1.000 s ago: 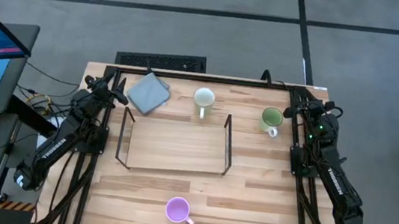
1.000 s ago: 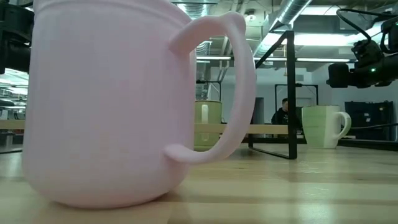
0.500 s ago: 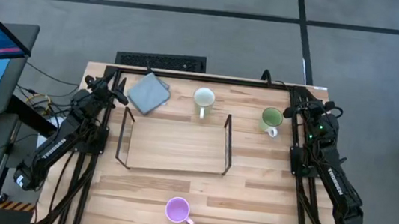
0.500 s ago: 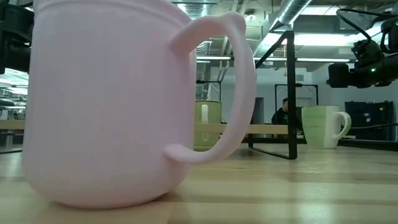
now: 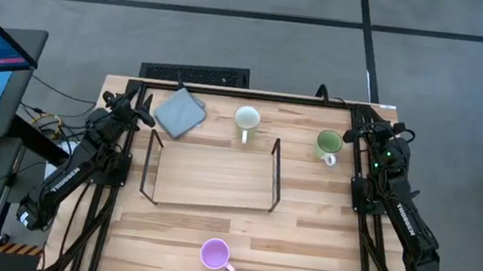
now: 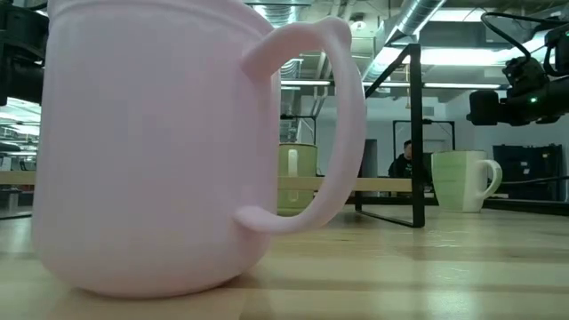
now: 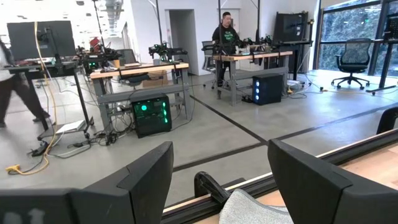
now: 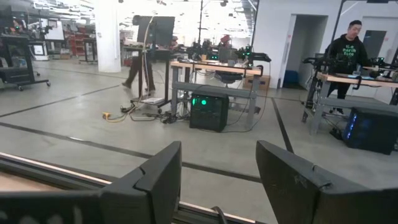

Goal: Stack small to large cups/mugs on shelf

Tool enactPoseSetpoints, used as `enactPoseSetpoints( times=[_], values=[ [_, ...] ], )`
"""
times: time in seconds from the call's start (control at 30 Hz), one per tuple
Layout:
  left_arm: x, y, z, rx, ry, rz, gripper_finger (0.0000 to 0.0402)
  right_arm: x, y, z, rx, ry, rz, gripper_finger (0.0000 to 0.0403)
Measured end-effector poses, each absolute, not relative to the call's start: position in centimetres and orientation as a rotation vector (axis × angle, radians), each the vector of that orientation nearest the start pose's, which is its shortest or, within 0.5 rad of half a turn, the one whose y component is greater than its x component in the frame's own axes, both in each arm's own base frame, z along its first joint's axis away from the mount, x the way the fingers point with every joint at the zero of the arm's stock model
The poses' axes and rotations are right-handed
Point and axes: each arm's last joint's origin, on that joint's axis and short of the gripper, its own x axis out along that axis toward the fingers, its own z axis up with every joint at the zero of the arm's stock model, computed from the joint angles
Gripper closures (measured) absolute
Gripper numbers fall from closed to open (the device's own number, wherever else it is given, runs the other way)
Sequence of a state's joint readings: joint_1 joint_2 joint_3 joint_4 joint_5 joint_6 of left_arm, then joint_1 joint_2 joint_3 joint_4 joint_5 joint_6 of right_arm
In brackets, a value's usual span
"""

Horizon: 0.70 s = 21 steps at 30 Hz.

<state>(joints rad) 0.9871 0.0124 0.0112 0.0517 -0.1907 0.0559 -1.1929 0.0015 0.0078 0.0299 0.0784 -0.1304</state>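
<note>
- Mugs first: three of them, none on the shelf yet, all upright on the table.
- Cream mug (image 5: pixel 246 119) stands at the far side, just beyond the shelf's far edge, handle toward the shelf.
- Green mug (image 5: pixel 327 144) sits off the shelf's right end, right beside the right gripper (image 5: pixel 357 136); its handle points toward the near side.
- Purple mug (image 5: pixel 214 254) is alone at the near edge, well apart from both grippers, handle to the right; it fills the low view.
- Shelf (image 5: pixel 211 173), the wire rack, lies mid-table with its long axis running left to right, its bay bare wood.
- Right gripper hangs at the far right corner, fingers spread, nothing between them.
- Left gripper (image 5: pixel 141 113) waits at the far left corner, fingers spread wide and empty, the grey cloth (image 5: pixel 179 111) just beside it.
- The key relation: the green mug lies just inward of the right fingers, toward the table's middle, so the right arm is clearly the nearer one.
- The cream mug sits roughly between the two arms, somewhat nearer the left gripper.
- My read: nothing is stacked yet; a short reach by the right arm onto the green mug looks the easiest opener.
- Mugs look much alike in size, so the stacking order is hard to call.
</note>
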Motion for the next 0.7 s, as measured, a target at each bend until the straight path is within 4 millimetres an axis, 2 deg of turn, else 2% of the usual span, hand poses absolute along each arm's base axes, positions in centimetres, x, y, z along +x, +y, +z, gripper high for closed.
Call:
enactPoseSetpoints(
  times=[0.7],
  values=[
    [4.9,8.41,17.16,0.057,-0.029,1.179,0.0148,3.3,-9.14,16.98,-0.165,0.063,-1.28,0.0173]
  ],
)
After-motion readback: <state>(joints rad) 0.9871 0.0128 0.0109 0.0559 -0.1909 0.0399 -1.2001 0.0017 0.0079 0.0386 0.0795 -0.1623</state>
